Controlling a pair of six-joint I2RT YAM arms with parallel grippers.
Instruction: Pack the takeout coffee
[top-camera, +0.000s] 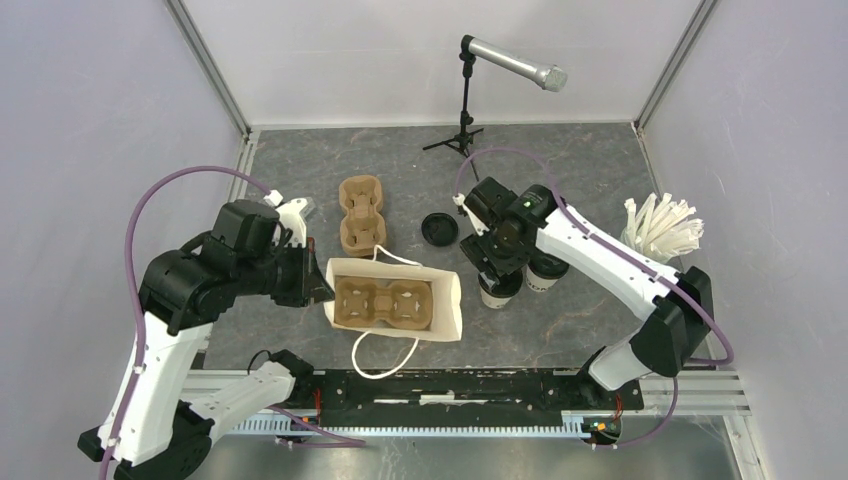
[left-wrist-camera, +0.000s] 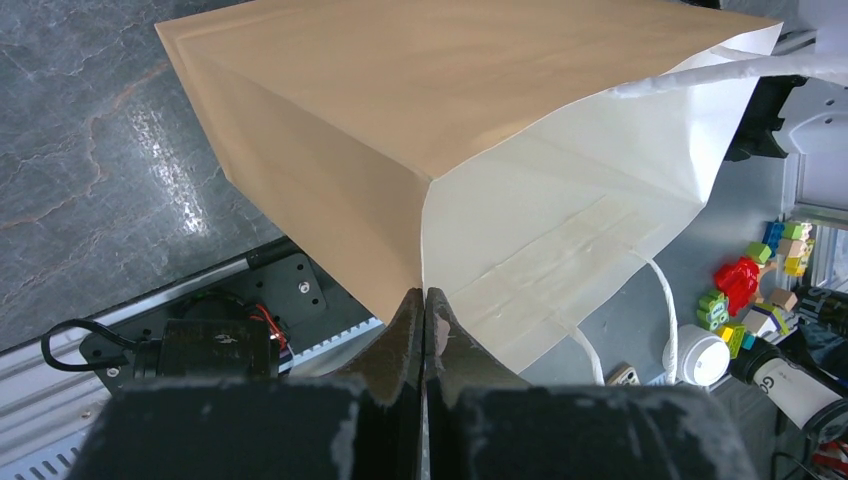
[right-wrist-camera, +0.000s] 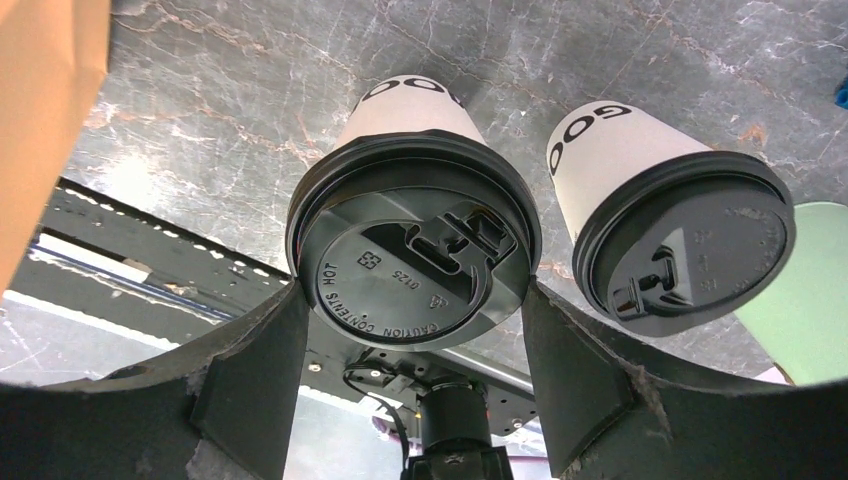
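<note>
Two takeout coffee cups, white with black lids, stand on the table right of the bag. My right gripper (top-camera: 497, 270) (right-wrist-camera: 410, 300) is shut on the left cup (top-camera: 500, 292) (right-wrist-camera: 412, 262), one finger against each side of its lid rim. The other cup (top-camera: 546, 272) (right-wrist-camera: 680, 240) stands free just to its right. A brown paper bag (top-camera: 445, 300) (left-wrist-camera: 450, 120) lies open with a brown cup carrier (top-camera: 383, 303) inside. My left gripper (top-camera: 318, 285) (left-wrist-camera: 424, 300) is shut on the bag's left edge.
A second brown carrier (top-camera: 361, 213) lies behind the bag, with a loose black lid (top-camera: 439, 229) to its right. A pale green cup of wrapped straws (top-camera: 662, 228) (right-wrist-camera: 810, 290) stands at the far right. A microphone stand (top-camera: 465, 120) is at the back.
</note>
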